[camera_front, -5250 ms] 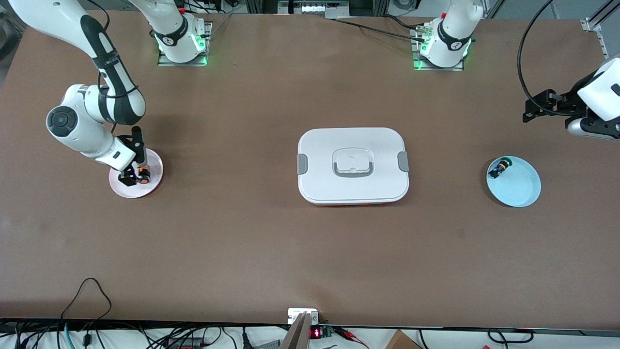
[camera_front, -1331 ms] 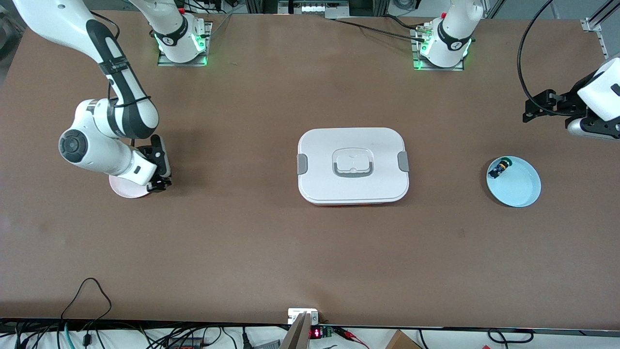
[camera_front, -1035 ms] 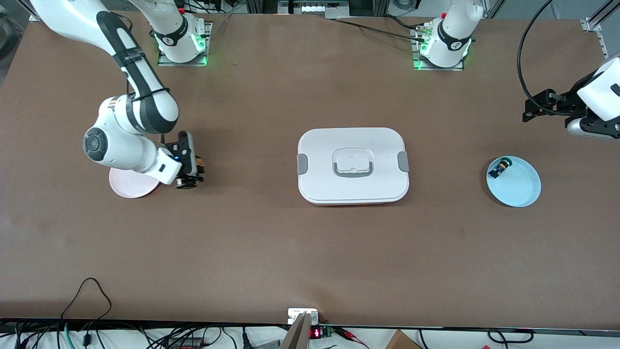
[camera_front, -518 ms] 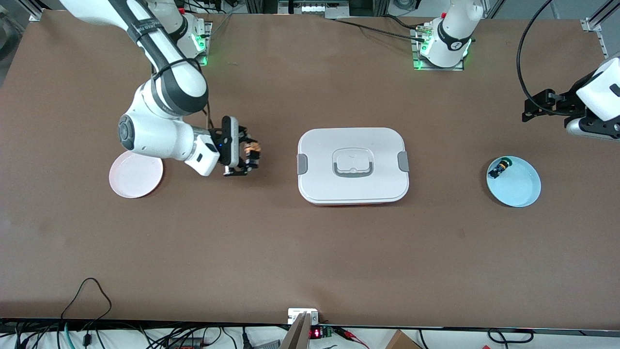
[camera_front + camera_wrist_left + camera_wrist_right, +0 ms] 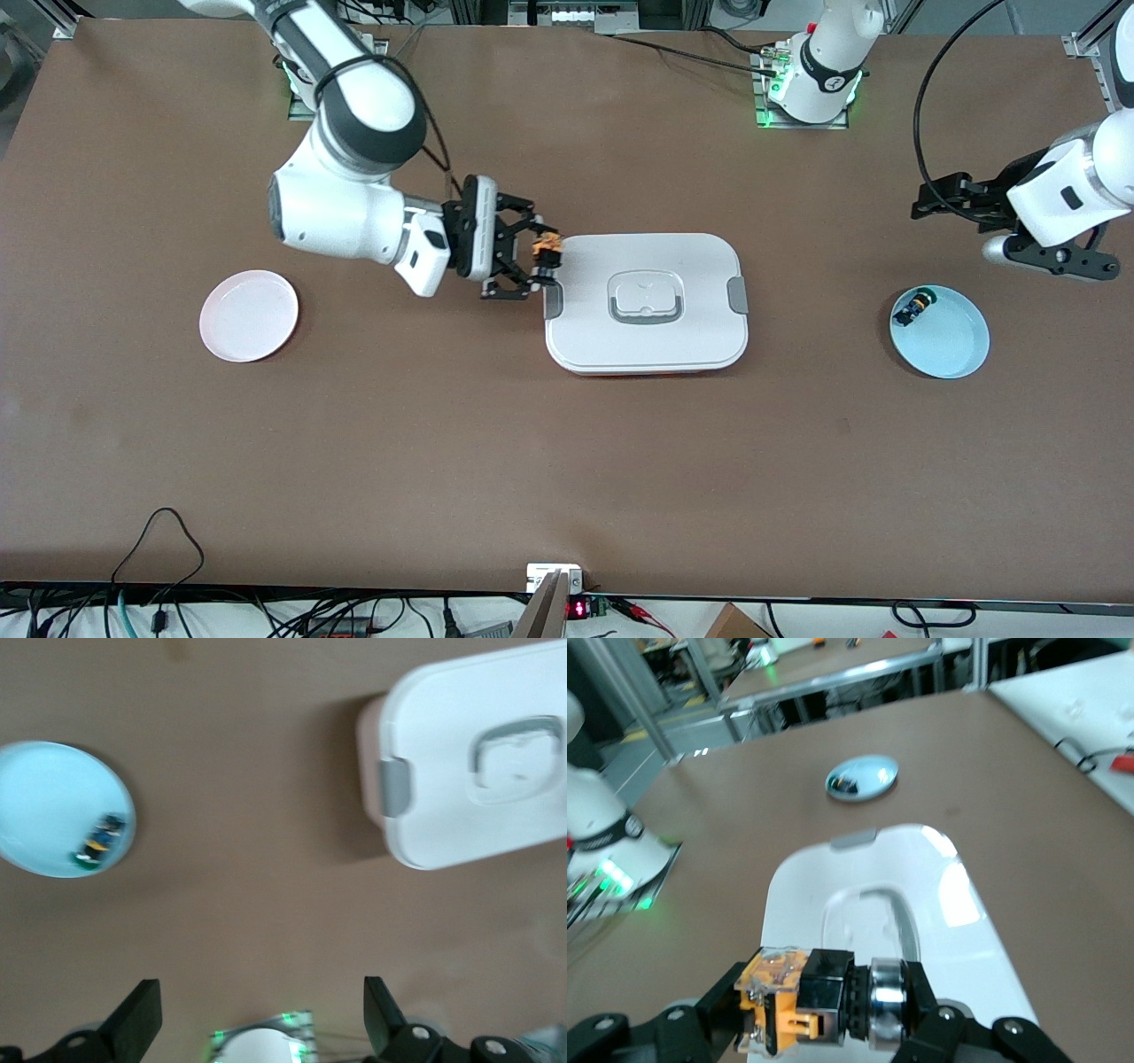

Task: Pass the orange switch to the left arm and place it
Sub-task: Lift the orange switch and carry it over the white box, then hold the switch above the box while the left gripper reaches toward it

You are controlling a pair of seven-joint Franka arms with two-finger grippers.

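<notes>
The round pale pink plate (image 5: 249, 316) sits on the brown table (image 5: 443, 443) toward the right arm's end, with nothing on it. The round light blue plate (image 5: 948, 341) (image 5: 53, 806) sits toward the left arm's end, and a small black switch with a green and yellow tip (image 5: 913, 307) (image 5: 96, 842) lies in it near its rim. Between the two plates stands the big white plastic box with grey side clips (image 5: 647, 301) (image 5: 478, 762) (image 5: 886, 904).

The right gripper (image 5: 532, 264) (image 5: 833, 1001) hangs over the edge of the box at the right arm's end. Its black fingers are closed on the tiny orange switch (image 5: 545, 245) (image 5: 799, 997), a little part with an orange end, a black middle and a silver ring. The box lies right under it.

The left gripper (image 5: 946, 193) (image 5: 257, 1028) hangs in the air over bare table, close to the blue plate. Its two fingers (image 5: 137, 1019) stand wide apart and hold nothing
</notes>
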